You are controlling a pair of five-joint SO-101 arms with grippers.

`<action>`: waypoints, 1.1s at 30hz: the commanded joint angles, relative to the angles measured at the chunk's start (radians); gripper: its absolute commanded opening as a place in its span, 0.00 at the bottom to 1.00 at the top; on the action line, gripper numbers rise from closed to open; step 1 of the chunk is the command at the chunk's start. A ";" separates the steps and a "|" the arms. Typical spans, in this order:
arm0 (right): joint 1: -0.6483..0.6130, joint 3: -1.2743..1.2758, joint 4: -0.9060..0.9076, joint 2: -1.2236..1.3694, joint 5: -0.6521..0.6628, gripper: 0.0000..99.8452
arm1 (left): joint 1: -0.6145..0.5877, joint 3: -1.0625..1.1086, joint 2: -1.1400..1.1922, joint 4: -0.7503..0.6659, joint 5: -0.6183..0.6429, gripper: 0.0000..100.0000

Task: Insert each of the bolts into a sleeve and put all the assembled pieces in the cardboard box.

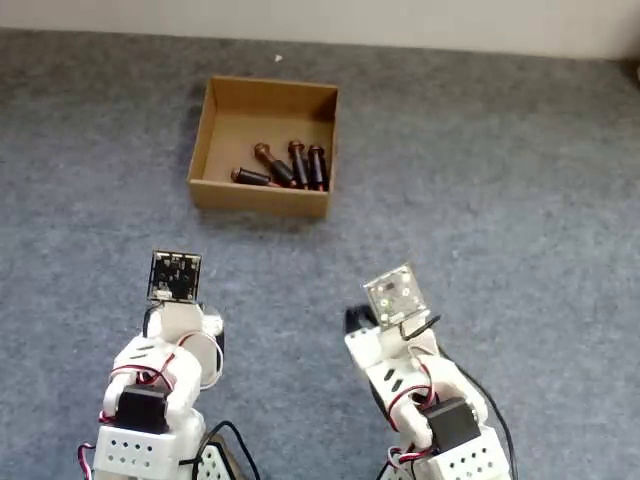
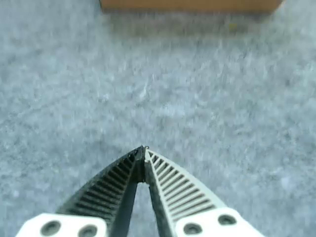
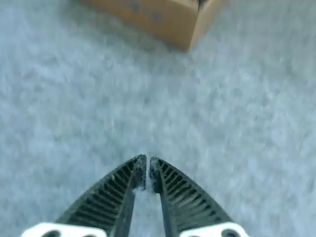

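Open-top brown cardboard box (image 1: 213,128) on fuzzy grey carpet (image 1: 500,200). Four dark, rusty-brown cylindrical sleeved bolts (image 1: 291,166) lie inside, by the arm-side wall. Left gripper (image 2: 144,153): ribbed tips touching, nothing held. Right gripper (image 3: 147,170): sliver gap, nothing held.

From overhead I look down on the surface (image 1: 520,200); both low wrist cameras face the cardboard box (image 1: 260,198).
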 commanded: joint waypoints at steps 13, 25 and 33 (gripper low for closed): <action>0.096 0.136 0.255 -0.016 -0.002 0.01 | -0.012 0.021 -0.007 0.138 -0.012 0.01; 0.101 0.136 0.255 -0.016 -0.002 0.01 | -0.012 0.021 -0.007 0.138 -0.012 0.01; 0.101 0.136 0.255 -0.016 -0.002 0.01 | -0.012 0.021 -0.007 0.138 -0.012 0.01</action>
